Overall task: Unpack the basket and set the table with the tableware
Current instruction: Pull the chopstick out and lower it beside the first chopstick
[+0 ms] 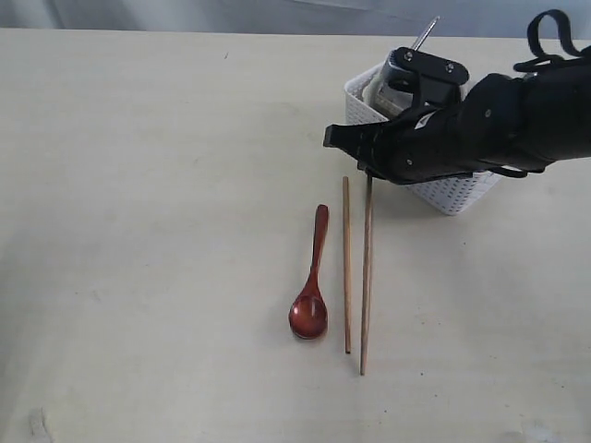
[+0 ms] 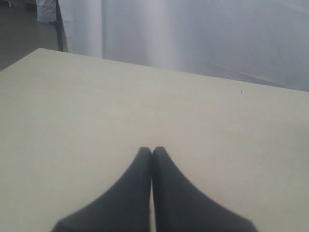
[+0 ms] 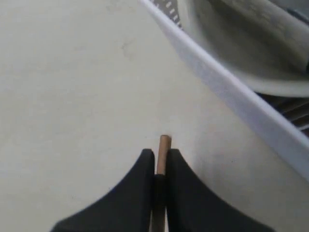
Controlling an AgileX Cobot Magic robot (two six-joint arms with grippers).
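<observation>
My right gripper [image 1: 367, 171] is shut on the upper end of one wooden chopstick [image 1: 366, 277], just in front of the white lattice basket [image 1: 448, 192]. In the right wrist view the chopstick's tip [image 3: 164, 144] pokes out between the black fingers [image 3: 140, 193], with the basket's rim [image 3: 227, 87] close beside it. The second chopstick [image 1: 346, 268] and the red-brown wooden spoon [image 1: 312, 281] lie side by side on the table [image 1: 138, 231]. A steel cup [image 1: 392, 85] and a thin steel handle [image 1: 425, 34] show in the basket. My left gripper [image 2: 152, 151] is shut and empty over bare table.
A cream bowl [image 3: 241, 43] sits inside the basket, seen in the right wrist view. My right arm [image 1: 517, 115] covers most of the basket. A pale curtain [image 2: 193, 34] hangs behind the table's far edge.
</observation>
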